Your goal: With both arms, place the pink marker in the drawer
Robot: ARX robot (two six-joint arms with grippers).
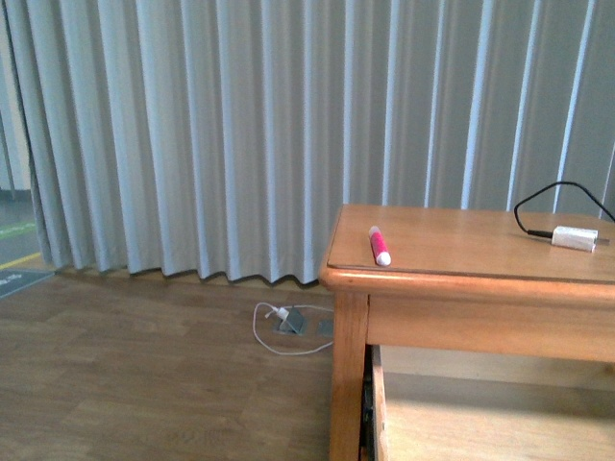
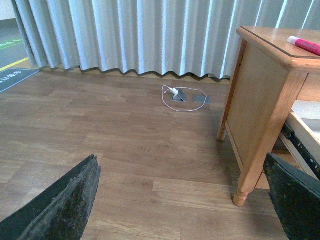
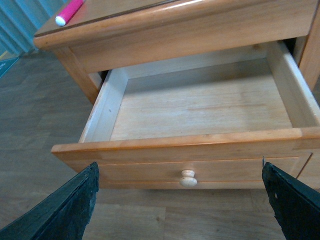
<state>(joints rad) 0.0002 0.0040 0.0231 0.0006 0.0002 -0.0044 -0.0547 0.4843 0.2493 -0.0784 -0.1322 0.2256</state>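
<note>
Pink marker (image 1: 380, 246): lying flat on the desk (image 1: 461, 252), near its left front corner, white cap facing the near edge.
Handling: probably light, stiff, smooth and inclined to roll; gripping across mid-barrel is looking safest.
Drawer (image 3: 190, 142): standing pulled out below the desk top.
Left gripper (image 2: 180, 165): hanging wide apart, carrying nothing.
Right gripper (image 3: 179, 170): hovering before the drawer, wide apart, carrying nothing.

Left gripper (image 2: 180, 165): both black fingers (image 2: 65, 205) are in view, spread wide with nothing between them. A wooden table (image 2: 260, 95) stands on the plank floor (image 2: 125, 145). The pink marker (image 2: 304, 44) lies on the tabletop near its edge. The drawer (image 2: 306, 131) projects beneath, pulled out. A white cable (image 2: 173, 91) loops beside a floor socket (image 2: 181, 95), near the grey curtain (image 2: 135, 35)
</note>
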